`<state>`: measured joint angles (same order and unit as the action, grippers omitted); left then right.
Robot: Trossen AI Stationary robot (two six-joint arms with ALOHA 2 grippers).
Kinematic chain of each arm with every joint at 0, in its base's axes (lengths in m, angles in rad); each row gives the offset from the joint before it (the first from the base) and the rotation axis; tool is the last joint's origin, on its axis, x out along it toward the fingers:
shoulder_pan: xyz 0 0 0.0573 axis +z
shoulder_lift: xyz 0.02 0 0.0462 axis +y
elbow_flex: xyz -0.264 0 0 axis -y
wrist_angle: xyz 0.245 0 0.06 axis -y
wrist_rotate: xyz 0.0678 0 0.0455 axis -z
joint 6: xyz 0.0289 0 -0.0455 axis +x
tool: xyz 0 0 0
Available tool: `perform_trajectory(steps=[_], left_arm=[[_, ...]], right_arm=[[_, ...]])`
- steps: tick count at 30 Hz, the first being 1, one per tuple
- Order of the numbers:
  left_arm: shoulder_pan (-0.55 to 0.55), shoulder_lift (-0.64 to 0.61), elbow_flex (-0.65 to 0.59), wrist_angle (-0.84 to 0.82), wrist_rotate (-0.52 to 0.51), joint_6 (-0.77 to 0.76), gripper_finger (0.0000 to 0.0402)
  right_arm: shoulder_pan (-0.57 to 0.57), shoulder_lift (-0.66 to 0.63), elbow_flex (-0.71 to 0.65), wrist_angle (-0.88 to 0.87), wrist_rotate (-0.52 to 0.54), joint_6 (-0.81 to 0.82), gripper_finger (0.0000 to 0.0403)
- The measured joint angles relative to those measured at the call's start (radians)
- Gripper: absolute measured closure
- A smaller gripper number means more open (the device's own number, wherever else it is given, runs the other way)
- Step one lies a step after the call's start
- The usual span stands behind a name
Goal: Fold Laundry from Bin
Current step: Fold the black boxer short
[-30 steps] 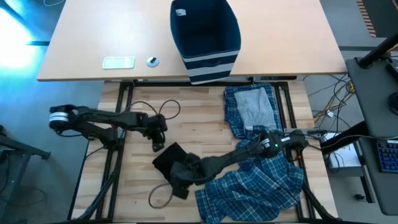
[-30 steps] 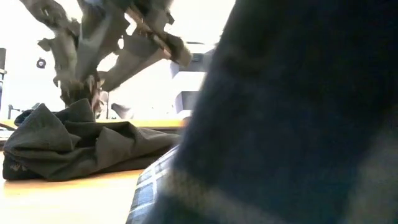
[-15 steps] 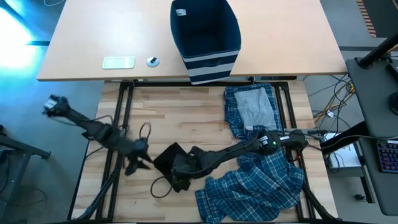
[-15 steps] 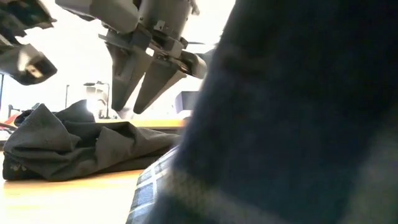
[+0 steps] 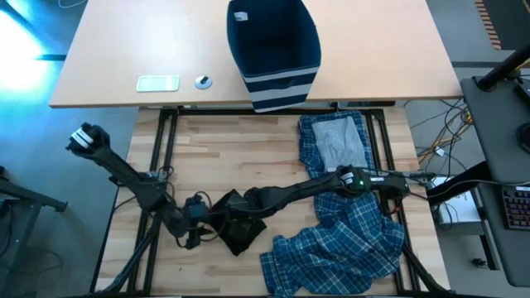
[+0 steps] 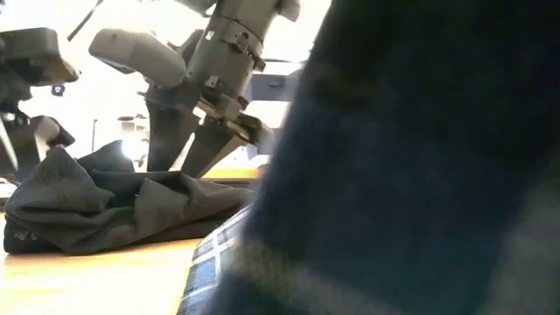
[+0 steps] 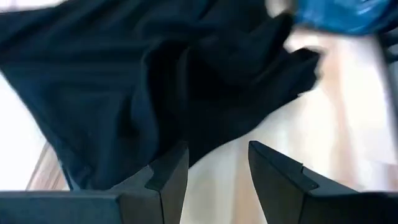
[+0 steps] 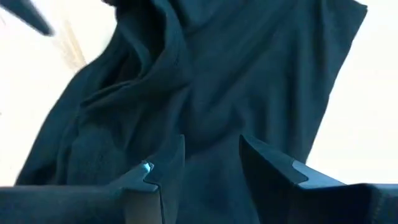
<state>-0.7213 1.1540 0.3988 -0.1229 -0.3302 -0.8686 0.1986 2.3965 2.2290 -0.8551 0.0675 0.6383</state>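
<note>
A small black piece (image 5: 242, 235) of the laundry lies crumpled on the wooden table near its front. My left gripper (image 5: 193, 232) stands open at the piece's left edge, the fingers (image 7: 168, 180) low over bare wood beside the cloth (image 7: 124, 74). My right gripper (image 5: 235, 207) is open over the piece's far part (image 8: 236, 81), its fingers (image 6: 197, 140) pointing down. Plaid garments (image 5: 339, 248) lie heaped at the right, with a grey T-shirt (image 5: 341, 145) on top. The navy bin (image 5: 273, 45) stands on the far desk. My right gripper comes down on the black piece from above, slanting in from the table's right. Its fingertips sink behind the cloth's ridge (image 6: 166, 175) in the low view. I cannot tell whether they touch it.
A plaid garment (image 6: 420, 175) fills the right of the low view. A phone (image 5: 157, 83) and a small round thing (image 5: 203, 81) lie on the far desk, left of the bin. Bare wood (image 5: 232, 149) shows at the table's far left.
My left gripper has swung from the table's middle left toward the near edge and up to the black piece's left side, tipping and turning on the way. My right gripper has shifted a little toward the far edge and sunk over the piece. The black piece has stayed put.
</note>
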Motion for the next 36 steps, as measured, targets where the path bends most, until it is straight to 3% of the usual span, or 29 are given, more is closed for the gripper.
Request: perform_trajectory(steps=[9, 19, 27, 36], left_arm=[[0.043, 0.155, 0.003, -0.122, -0.023, -0.032, 0.0249], [0.07, -0.052, -0.005, -0.556, -0.015, -0.096, 0.0249], [0.058, -0.214, 0.017, -0.331, -0.024, -0.114, 0.0249], [0.22, -0.14, -0.049, -0.236, -0.071, -0.085, 0.0249]], right_arm=[[0.02, 0.0, -0.077, 0.024, -0.056, 0.015, 0.0255], [0.028, -0.006, -0.127, 0.009, -0.091, -0.024, 0.0255], [0.024, -0.016, -0.037, 0.029, -0.089, -0.079, 0.0255], [0.044, 0.0, -0.047, 0.265, -0.018, -0.09, 0.0255]])
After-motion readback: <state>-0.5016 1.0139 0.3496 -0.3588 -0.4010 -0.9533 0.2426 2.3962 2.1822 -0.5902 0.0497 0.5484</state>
